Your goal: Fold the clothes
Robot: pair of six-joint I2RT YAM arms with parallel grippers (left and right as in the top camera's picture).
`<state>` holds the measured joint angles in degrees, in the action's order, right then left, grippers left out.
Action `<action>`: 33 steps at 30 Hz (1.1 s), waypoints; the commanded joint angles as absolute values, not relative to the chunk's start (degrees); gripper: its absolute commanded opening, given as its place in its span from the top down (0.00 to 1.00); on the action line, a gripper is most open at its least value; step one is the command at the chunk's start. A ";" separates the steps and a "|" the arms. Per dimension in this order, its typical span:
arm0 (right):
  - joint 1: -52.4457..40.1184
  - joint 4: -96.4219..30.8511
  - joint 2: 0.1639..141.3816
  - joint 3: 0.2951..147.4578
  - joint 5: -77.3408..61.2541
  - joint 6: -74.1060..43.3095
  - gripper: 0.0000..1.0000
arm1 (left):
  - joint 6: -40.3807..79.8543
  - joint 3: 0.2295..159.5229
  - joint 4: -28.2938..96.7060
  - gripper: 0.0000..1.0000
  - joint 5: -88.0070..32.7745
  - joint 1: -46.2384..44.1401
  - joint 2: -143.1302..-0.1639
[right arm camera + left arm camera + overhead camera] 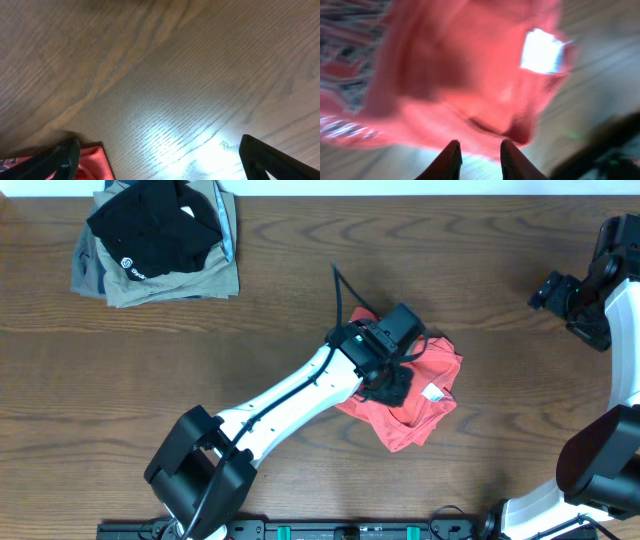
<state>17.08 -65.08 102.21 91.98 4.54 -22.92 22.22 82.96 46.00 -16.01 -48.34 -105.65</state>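
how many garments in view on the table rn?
3. A red-orange T-shirt lies crumpled at centre, under the left gripper. A black garment sits top-left, on top of a khaki-grey garment. That stack may hide more.

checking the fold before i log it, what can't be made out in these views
- Print on the red T-shirt: overhead, the left arm and folds cover it; left wrist view, blurred.
- Neck tag text: left wrist view, glared white; overhead, too small.
- Left pincer tips: overhead, hidden under its own wrist.
- Logo on the black garment: overhead, too small to read.
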 commanded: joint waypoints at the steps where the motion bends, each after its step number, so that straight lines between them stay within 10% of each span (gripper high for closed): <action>1: 16.86 -65.12 102.13 92.51 4.93 -22.20 0.01 | 20.99 82.78 47.57 0.71 -11.05 -47.75 -106.52; 11: 16.86 -65.12 102.13 92.51 4.93 -22.22 0.01 | 21.69 80.09 41.87 0.73 -13.28 -47.94 -111.83; 18: 16.86 -65.12 102.13 92.51 4.93 -22.22 0.01 | 21.67 80.09 41.67 0.94 -26.61 -48.38 -117.56; 33: 16.86 -65.12 102.13 92.51 4.93 -22.22 0.01 | 22.79 80.27 37.36 0.94 -26.59 -54.50 -113.45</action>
<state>17.08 -65.10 102.21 91.98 4.51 -22.92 22.50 80.27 38.30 -25.71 -53.84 -115.37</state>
